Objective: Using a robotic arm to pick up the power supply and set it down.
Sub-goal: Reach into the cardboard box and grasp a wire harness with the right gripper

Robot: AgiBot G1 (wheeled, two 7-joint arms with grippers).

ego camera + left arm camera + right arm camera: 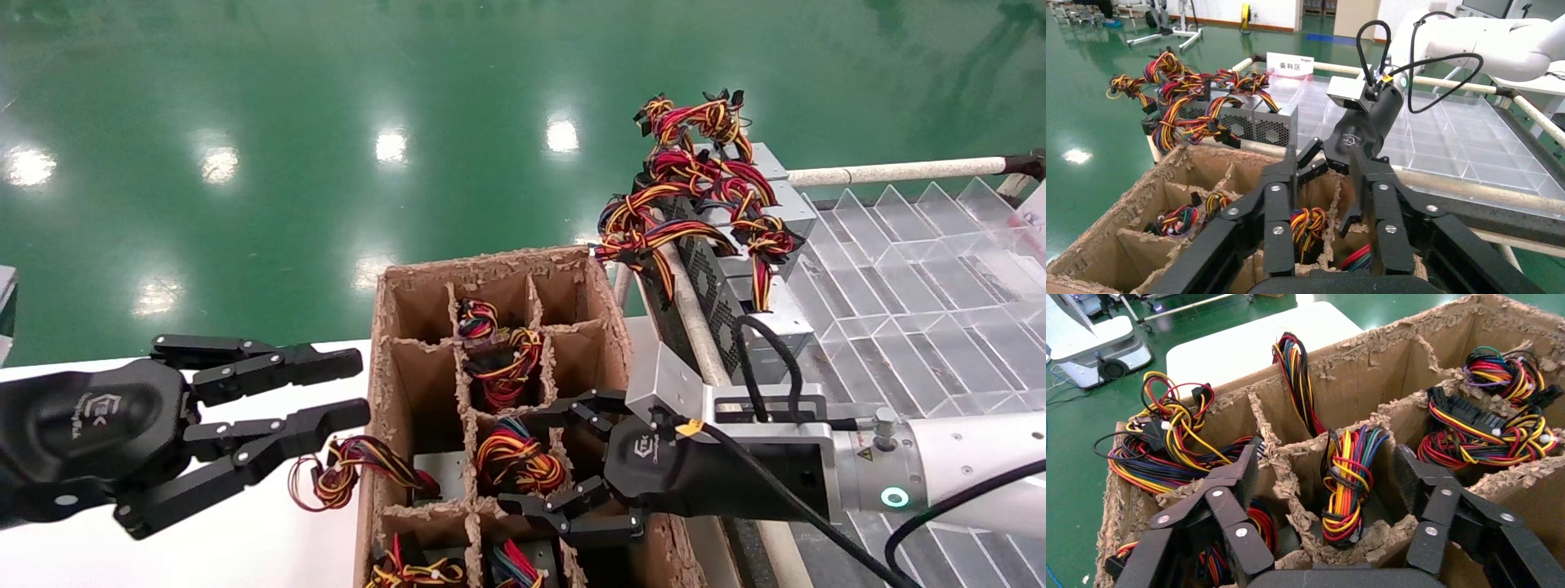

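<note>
Green floor (286,122) is filling the background. White surface (245,539) is sitting at lower left, cut off by the frame edge. Clear divided tray (915,286) is lying on the right behind a padded rail; its far cells are hard to make out.

Cardboard box (392,359) with ragged dividers is standing between the two arms, its near end cropped out of the head view. Wire bundles are poking up from several cells; the metal bodies under them are mostly hidden by the dividers.

The robotic arm (964,465) is reaching in from the right, its right gripper (543,457) hanging over the box's right column. Jaws are spread wide, holding nothing, straddling a cell. The power supply (1346,484) is sitting in that cell between the fingers (1419,478), only its tied wire bundle showing; casing is buried.

Left gripper (343,388) is hovering over the white surface just beside the box's left wall, jaws parted, empty.

Stack of spare supplies (719,245) is resting at the tray's far-left corner, their wires tangled together so individual units are hard to separate.
</note>
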